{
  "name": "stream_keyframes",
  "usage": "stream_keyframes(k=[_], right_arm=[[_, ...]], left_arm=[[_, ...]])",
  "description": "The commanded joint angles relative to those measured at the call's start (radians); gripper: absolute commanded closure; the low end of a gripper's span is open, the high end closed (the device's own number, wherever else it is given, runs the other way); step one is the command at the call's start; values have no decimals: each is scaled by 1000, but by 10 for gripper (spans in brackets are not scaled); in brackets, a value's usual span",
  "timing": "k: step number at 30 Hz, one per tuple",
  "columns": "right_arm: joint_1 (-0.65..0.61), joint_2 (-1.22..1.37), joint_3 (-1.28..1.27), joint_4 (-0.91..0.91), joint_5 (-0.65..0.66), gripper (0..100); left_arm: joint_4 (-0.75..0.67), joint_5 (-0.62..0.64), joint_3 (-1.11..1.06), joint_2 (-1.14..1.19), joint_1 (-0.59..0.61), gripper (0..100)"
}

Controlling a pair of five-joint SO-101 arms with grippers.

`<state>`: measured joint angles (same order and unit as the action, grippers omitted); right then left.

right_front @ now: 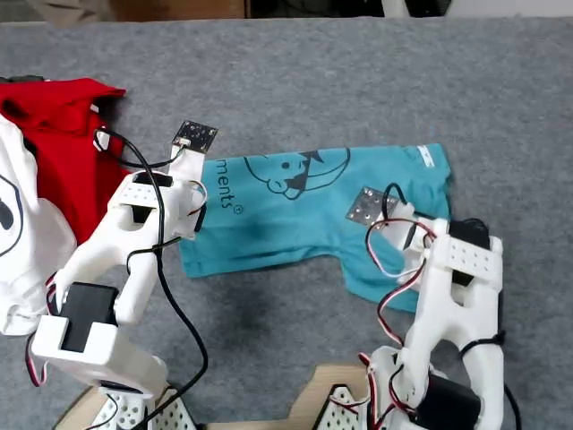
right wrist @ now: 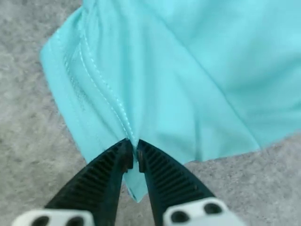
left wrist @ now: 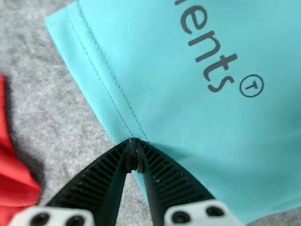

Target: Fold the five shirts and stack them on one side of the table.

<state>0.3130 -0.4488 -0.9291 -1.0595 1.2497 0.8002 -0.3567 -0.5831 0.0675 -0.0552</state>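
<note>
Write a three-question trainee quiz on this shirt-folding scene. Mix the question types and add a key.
1. True or false: the left gripper is shut on the teal shirt.
2. The right gripper holds: A) a towel, B) the teal shirt, C) nothing.
3. In the high view, which two other shirts lie past the left arm, at the table's edge?

Key
1. True.
2. B.
3. The red shirt and the white shirt.
</note>
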Motion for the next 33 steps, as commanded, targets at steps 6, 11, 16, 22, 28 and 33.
stream_keyframes(k=[6, 11, 16, 22, 28, 33], right_arm=[[10, -35, 133, -172, 5, 995], [-2, -35, 97, -178, 6, 995], [-62, -35, 31, -178, 5, 995], [-67, -64, 4, -172, 3, 995], [-64, -73, -113, 12, 6, 993], [-25, -54, -133, 64, 11, 936]], left_arm=[[-3, -2, 5, -10, 6, 981], [-3, -2, 5, -10, 6, 981], [-3, -2, 5, -10, 6, 981], [-3, -2, 5, -10, 6, 981], [-3, -2, 5, -10, 6, 981], [11, -8, 14, -19, 9, 981]])
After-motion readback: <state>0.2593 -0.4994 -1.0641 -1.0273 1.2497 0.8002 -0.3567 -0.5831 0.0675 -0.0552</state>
